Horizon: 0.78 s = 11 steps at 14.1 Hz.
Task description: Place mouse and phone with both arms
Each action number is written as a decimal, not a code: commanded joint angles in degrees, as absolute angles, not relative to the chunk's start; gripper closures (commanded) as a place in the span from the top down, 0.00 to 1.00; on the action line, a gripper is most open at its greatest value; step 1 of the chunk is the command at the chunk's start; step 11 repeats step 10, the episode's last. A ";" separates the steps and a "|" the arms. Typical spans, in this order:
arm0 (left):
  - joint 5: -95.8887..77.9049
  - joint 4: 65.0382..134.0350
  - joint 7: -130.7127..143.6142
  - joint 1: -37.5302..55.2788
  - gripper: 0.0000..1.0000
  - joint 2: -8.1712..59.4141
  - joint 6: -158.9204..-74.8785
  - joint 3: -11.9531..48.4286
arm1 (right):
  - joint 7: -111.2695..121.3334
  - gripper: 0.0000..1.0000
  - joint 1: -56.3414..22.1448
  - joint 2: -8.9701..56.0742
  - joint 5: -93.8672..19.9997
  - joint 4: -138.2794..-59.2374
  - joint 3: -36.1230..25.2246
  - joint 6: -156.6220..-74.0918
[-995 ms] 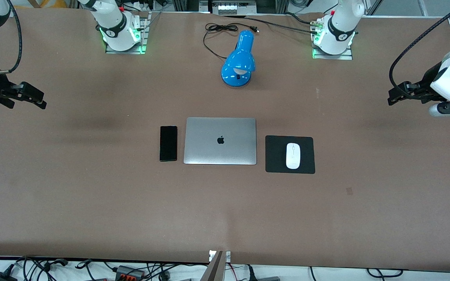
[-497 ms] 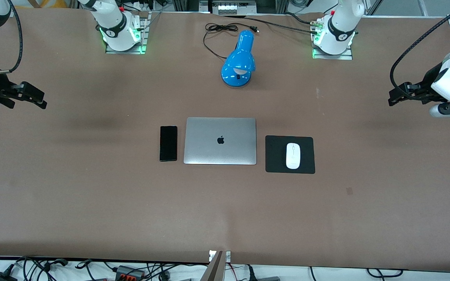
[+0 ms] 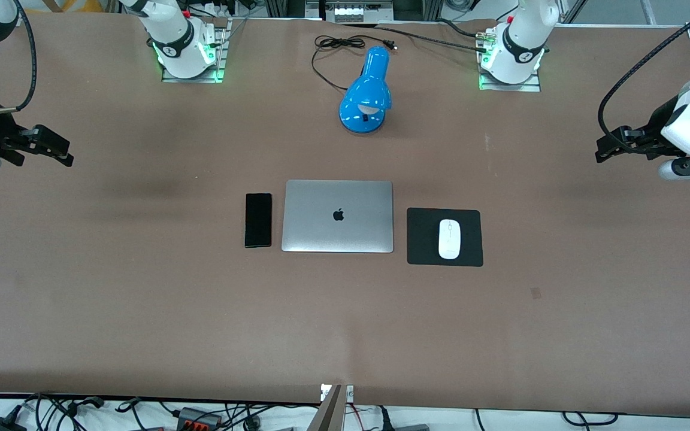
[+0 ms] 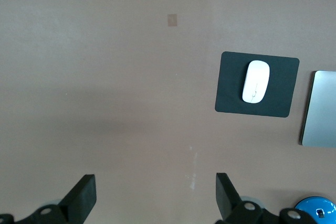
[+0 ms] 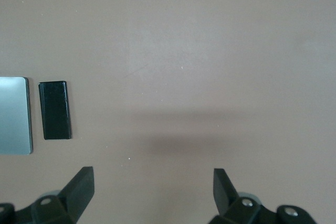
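The white mouse [image 3: 449, 239] lies on a black mouse pad [image 3: 423, 236] beside the closed silver laptop [image 3: 338, 216], toward the left arm's end. Beside the laptop toward the right arm's end lies the black phone [image 3: 258, 219]. My left gripper [image 3: 605, 149] hangs open and empty over bare table at its own end. Its wrist view shows the mouse [image 4: 255, 81] well ahead of the gripper [image 4: 155, 187]. My right gripper [image 3: 60, 152] hangs open and empty over bare table at its own end. Its wrist view shows the phone [image 5: 54, 109] off to one side of the gripper [image 5: 152, 182].
A blue desk lamp [image 3: 368, 96] lies with its black cord [image 3: 327, 57] between the two arm bases, farther from the front camera than the laptop. Cables and plugs run along the table's near edge [image 3: 201, 413].
Both hands have drifted only very slightly. Nothing on the table has moved.
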<state>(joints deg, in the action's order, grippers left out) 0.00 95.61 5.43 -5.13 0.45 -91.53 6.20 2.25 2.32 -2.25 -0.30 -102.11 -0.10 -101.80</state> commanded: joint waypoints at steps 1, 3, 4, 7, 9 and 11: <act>-0.79 94.57 4.31 -4.83 1.00 0.88 -91.32 5.71 | 2.82 1.00 2.55 -3.43 -0.35 -102.48 0.26 -100.81; -0.79 94.48 4.31 -4.83 1.00 0.88 -91.32 5.71 | 2.81 1.00 2.81 -3.43 -0.35 -102.48 0.18 -101.07; -0.79 94.48 4.31 -4.83 1.00 0.88 -91.32 5.71 | 2.81 1.00 2.81 -3.60 -0.35 -102.48 0.09 -100.99; -0.79 94.48 4.31 -4.83 1.00 0.88 -91.32 5.71 | 2.81 1.00 2.90 -3.96 -0.35 -102.48 0.09 -100.72; -0.79 94.48 4.31 -4.83 1.00 0.88 -91.32 5.71 | 2.90 1.00 2.81 -4.04 -0.26 -102.48 0.09 -100.72; -0.79 94.48 4.31 -4.83 1.00 0.88 -91.32 5.71 | 2.99 1.00 2.81 -4.13 -0.26 -102.57 0.09 -100.72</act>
